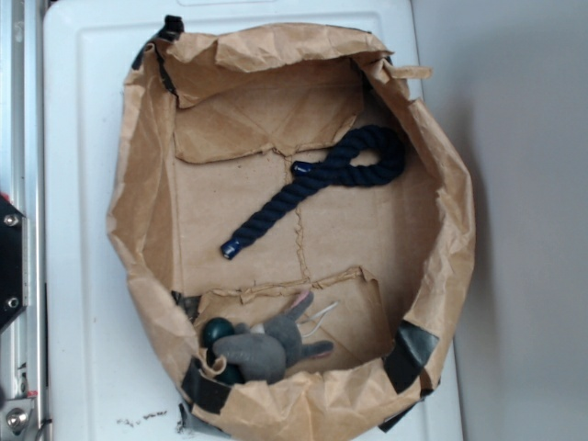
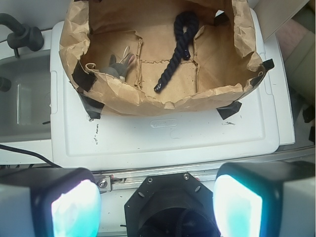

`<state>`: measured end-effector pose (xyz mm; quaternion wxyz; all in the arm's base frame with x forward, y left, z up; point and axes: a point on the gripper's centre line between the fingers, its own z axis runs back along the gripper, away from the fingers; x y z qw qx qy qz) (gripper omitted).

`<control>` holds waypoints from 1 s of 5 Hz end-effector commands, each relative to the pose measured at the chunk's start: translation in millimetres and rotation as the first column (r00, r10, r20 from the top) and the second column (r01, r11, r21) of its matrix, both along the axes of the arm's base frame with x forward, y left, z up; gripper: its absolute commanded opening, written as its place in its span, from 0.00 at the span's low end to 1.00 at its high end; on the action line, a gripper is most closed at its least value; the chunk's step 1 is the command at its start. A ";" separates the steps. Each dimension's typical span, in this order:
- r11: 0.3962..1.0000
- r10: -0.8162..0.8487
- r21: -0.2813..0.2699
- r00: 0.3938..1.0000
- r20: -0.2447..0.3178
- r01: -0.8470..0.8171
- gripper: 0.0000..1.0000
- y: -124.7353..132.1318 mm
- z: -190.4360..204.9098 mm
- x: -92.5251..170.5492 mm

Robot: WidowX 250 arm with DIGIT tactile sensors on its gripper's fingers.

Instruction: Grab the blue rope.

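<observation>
The WidowX gripper (image 2: 157, 200) hangs with its two glowing fingers (image 2: 74, 207) spread wide and holding nothing, well short of the work and outside the paper-lined box (image 2: 148, 101) on the white table (image 2: 173, 138). Seen from the wrist, the blue rope (image 2: 177, 47) lies ahead and slightly right of the midline between the fingers, deep in the box's middle section, its long axis running roughly away from the gripper with one capped end nearest and the loop at the far wall. The exterior view shows the rope flat on the paper floor, touching nothing else, well apart from the grey plush toy (image 1: 266, 349) in the neighbouring section. The reach, by this reckoning, has yet to begin.
</observation>
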<state>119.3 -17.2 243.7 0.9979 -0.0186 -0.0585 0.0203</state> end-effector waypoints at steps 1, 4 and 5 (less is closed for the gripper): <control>1.000 0.000 0.000 1.000 0.000 0.000 1.00 0.0 0.0 0.0; 0.999 0.043 -0.001 0.998 -0.048 -0.043 1.00 -10.0 -34.0 67.3; 0.998 0.061 0.000 0.995 -0.080 -0.061 1.00 -3.4 -48.3 100.8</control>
